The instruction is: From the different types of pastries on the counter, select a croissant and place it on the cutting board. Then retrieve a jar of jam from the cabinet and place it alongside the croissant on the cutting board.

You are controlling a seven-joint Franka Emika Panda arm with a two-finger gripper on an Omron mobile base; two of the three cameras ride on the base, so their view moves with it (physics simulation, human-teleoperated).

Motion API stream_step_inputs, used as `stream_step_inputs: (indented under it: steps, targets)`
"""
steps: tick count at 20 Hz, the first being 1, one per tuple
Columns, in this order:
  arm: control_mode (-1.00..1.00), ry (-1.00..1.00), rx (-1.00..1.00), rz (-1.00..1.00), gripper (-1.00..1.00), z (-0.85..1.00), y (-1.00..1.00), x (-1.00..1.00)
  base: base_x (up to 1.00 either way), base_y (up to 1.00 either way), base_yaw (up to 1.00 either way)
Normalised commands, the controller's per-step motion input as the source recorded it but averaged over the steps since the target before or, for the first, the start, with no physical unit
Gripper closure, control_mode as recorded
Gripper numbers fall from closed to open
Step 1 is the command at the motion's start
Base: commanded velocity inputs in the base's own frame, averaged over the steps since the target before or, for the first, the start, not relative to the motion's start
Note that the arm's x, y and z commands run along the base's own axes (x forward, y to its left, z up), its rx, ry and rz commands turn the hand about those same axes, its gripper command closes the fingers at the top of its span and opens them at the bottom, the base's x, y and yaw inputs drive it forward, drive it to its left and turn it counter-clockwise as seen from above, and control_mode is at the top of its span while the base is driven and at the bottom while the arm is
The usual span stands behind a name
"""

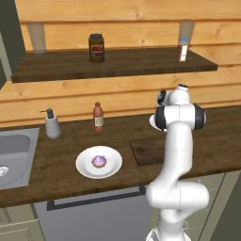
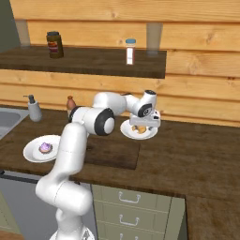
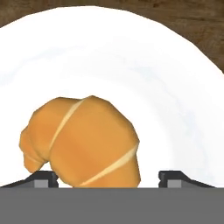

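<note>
The golden-brown croissant lies on a round white plate at the back of the dark wood counter. My gripper hangs low over it, open, one fingertip on each side of the pastry; the right one stands clear of it. From the right base view the gripper sits on top of the croissant on its plate. The dark cutting board lies bare in front of the plate. The jar of jam is on the shelf. A slice of olive-green cabinet shows upper left.
A purple-frosted cupcake sits on a second white plate left of the board. A red-brown bottle, a soap dispenser and the sink stand further left. The plank shelf holds a dark labelled jar and a white bottle.
</note>
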Motion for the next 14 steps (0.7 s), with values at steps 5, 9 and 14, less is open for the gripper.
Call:
stream_step_inputs:
  steps: [5, 9, 14]
  targets:
    - [-1.00, -0.04, -0.06, 0.02, 1.00, -0.11, 0.22, -0.29, 0.00, 0.00, 0.00]
    - [-1.00, -0.12, -0.06, 0.00, 1.00, 0.06, 0.38, -0.49, 0.00, 0.00, 0.00]
    - [-1.00, -0.13, -0.01, 0.00, 1.00, 0.13, 0.24, -0.96, 0.00, 0.00, 0.00]
